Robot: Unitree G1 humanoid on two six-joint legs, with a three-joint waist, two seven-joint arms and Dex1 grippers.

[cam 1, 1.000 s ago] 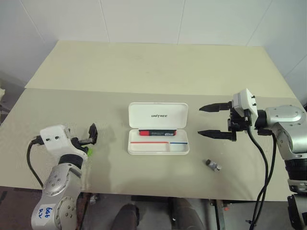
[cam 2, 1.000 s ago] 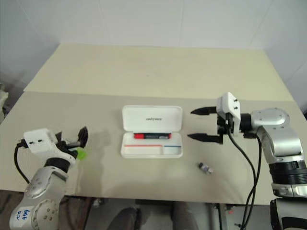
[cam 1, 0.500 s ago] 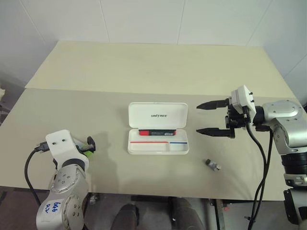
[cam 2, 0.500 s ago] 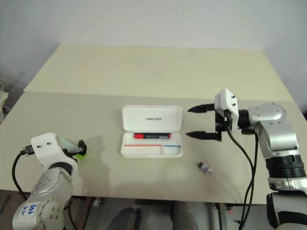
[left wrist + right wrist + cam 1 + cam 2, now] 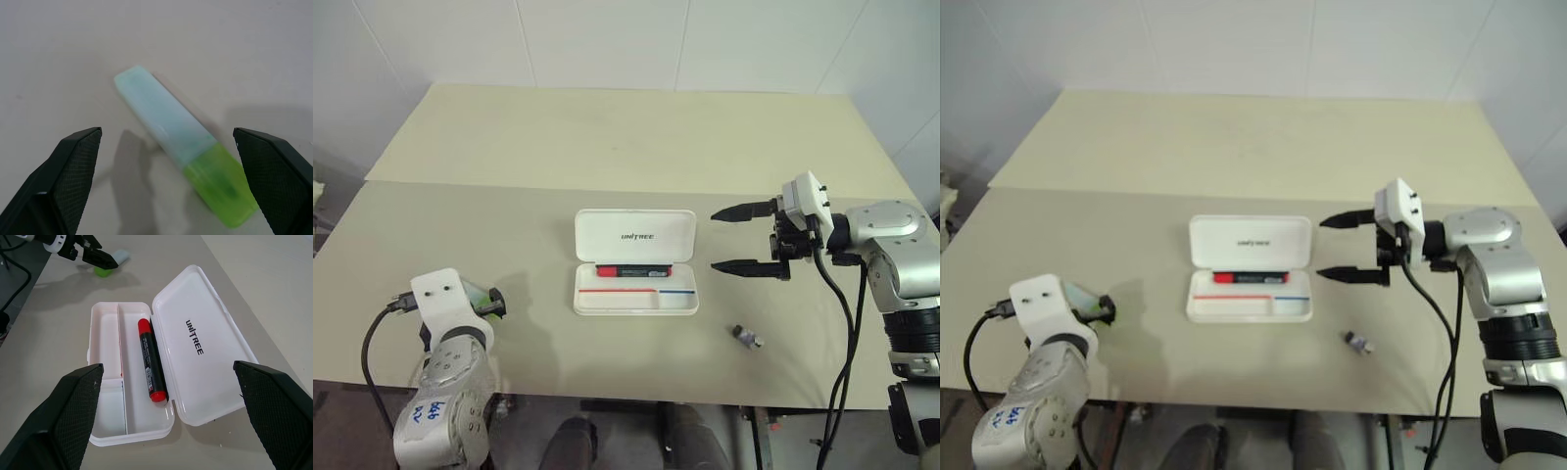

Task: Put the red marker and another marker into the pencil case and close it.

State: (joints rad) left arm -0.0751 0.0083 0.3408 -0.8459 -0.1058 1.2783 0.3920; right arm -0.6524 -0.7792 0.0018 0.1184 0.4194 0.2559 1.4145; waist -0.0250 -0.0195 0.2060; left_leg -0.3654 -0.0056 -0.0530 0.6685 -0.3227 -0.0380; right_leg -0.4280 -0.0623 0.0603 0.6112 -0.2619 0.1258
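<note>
The white pencil case (image 5: 607, 227) lies open at the table's centre, lid folded back. The red marker (image 5: 634, 270) rests inside it along the hinge, also seen as the red marker (image 5: 150, 360). Another marker (image 5: 183, 144), pale with a lime-green end, lies on the table at the near left. My left gripper (image 5: 492, 302) hovers low over it, open, one finger on each side and not touching. My right gripper (image 5: 715, 240) hangs open just right of the case, pointing at it, holding nothing.
A small grey-black cylinder (image 5: 748, 339) lies on the table right of the case, near the front edge. The table top (image 5: 626, 147) stretches far behind the case.
My left gripper has sunk toward the table and tipped downward over the green-ended marker, which it now largely hides in the head views. The right gripper has stayed put.
</note>
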